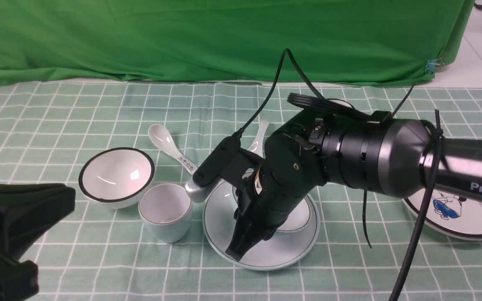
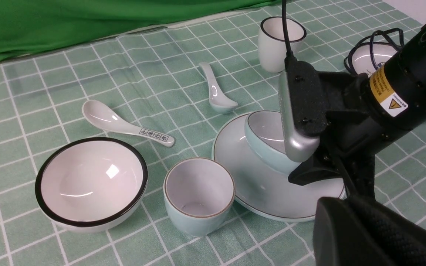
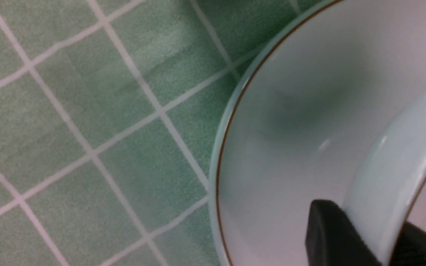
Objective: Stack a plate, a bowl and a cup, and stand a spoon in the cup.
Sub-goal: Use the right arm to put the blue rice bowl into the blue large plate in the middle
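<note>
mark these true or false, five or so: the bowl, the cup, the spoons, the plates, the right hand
The bowl is over the plate. True.
The cup stands inside the bowl. False: it stands on the cloth.
The plain spoon lies on the cloth. True.
The spoon with the marked handle is in the cup. False: it lies on the cloth.
The right hand has the bowl's edge between its fingers. True.
</note>
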